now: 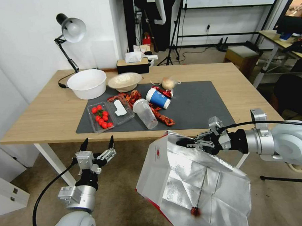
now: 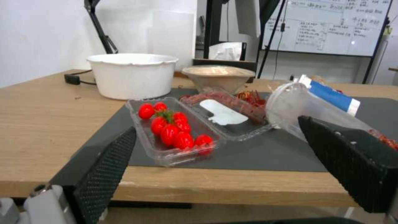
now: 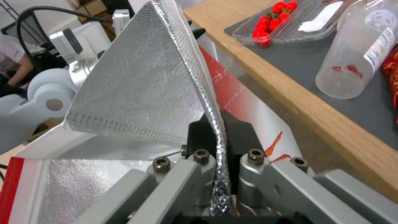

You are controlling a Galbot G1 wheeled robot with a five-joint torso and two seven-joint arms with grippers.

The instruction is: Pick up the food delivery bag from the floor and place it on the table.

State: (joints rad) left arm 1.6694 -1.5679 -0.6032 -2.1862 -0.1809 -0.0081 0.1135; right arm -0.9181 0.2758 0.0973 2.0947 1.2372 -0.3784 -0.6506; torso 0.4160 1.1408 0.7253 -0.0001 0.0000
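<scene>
Table (image 1: 40, 118): light-wood top on white legs, a dark grey mat (image 1: 198, 107) over its centre and right. The mat's left half is crowded: white tub (image 1: 87, 83) and shallow bowl (image 1: 124, 81) near the far edge, an open clear tray of cherry tomatoes (image 1: 101, 116) at the mat's front left corner, a toppled clear cup (image 1: 145, 113) and a blue-and-white cup (image 1: 158, 98) lying among red crayfish and shells. The mat's right half is bare, which in my judgement is the only workable landing area.

Food delivery bag (image 1: 195, 181): off the floor, hanging in front of the tabletop's front edge, tilted, with its silver foil lining turned up toward the head camera and its red-trimmed white side with the round logo facing left. Its upper rim stands about level with the front edge; the body hangs below the tabletop. It has not yet cleared the edge.

Right gripper (image 1: 192, 143): reaching in from the right, jaws pinched tight on the bag's foil rim. The right wrist view confirms the folded rim running straight between the two fingers. Holding by the rim alone explains the tilt: the weight swings beneath the pinch.

Left gripper (image 1: 98, 145): idle below the front edge, left of the bag, pointing level toward the table, jaws spread wide, holding nothing.
</scene>
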